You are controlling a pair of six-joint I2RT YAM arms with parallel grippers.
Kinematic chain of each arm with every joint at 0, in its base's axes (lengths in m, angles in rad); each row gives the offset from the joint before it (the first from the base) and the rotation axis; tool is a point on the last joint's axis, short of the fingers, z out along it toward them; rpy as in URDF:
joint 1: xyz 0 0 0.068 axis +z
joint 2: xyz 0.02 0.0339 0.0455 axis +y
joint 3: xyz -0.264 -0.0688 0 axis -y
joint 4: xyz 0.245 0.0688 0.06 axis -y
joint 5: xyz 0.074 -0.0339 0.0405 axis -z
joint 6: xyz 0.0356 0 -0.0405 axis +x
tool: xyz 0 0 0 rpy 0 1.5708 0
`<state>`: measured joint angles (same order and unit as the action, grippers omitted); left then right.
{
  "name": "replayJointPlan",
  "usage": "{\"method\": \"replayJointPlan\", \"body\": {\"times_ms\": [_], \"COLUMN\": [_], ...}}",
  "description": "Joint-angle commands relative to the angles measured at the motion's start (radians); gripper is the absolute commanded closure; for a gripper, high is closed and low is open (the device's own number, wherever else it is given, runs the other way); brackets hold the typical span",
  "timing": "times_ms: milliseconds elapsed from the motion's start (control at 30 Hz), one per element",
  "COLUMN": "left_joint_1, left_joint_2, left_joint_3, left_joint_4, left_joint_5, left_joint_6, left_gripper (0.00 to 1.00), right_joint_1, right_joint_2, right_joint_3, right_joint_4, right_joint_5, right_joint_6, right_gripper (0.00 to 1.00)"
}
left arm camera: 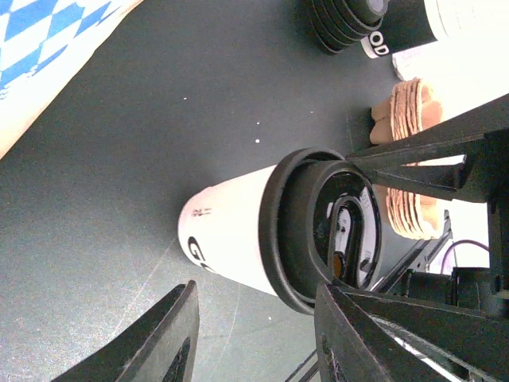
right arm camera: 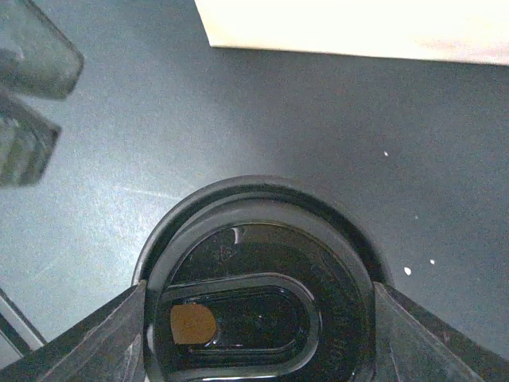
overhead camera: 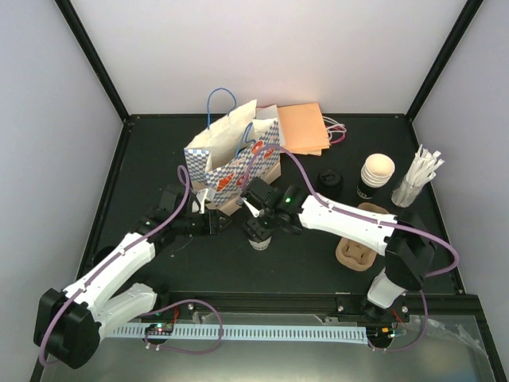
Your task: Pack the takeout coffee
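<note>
The takeout coffee [left arm camera: 238,231], a small white paper cup with a round black plastic lid [right arm camera: 254,263], stands near the middle of the black table [overhead camera: 302,267]. In the overhead view the blue-and-white chequered paper bag [overhead camera: 231,163] is just beyond it at about eleven o'clock. The right gripper [overhead camera: 260,225] hangs over the cup from above, its two fingers pressing the lid's rim from opposite sides, so it grips the cup at the top. Whether the base is off the table I cannot tell. The step in hand looks like carrying the cup to the bag, and the grip is the weak spot, since a hold on the lid alone could pull it off. The lift should go straight up and slowly, cup upright, high enough to clear the bag's top edge and blue cord handles. Only then should it travel toward eleven o'clock and lower into the open mouth. The left gripper [overhead camera: 208,220] sits at nine o'clock of the cup, by the bag's near corner, jaws partly apart and holding nothing. It would serve well steadying the bag's rim. The right arm reaches in from five o'clock, forearm stretched across the table and wrist bent down. The left arm reaches in low from seven o'clock, its camera looking sideways at the cup.
</note>
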<state>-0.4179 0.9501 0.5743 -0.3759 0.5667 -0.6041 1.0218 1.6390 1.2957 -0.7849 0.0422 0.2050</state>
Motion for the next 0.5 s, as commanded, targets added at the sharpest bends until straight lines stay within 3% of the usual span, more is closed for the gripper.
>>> {"method": "replayJointPlan", "body": {"times_ms": [0,467], "left_joint_1": [0.008,0.007], "left_joint_2": [-0.017,-0.016], "left_joint_3": [0.056,0.064], "left_joint_4": [-0.036,-0.049], "left_joint_5": [0.018,0.025], "left_joint_6": [0.014,0.019], "left_gripper": [0.58,0.58], "right_joint_1": [0.009,0.026], "right_joint_2": [-0.028,-0.122], "right_joint_3": [-0.026,-0.116], "right_joint_4": [-0.153,-0.081], "right_joint_5": [0.004,-0.019], "right_joint_6": [0.001,0.0], "right_gripper": [0.33,0.33]}}
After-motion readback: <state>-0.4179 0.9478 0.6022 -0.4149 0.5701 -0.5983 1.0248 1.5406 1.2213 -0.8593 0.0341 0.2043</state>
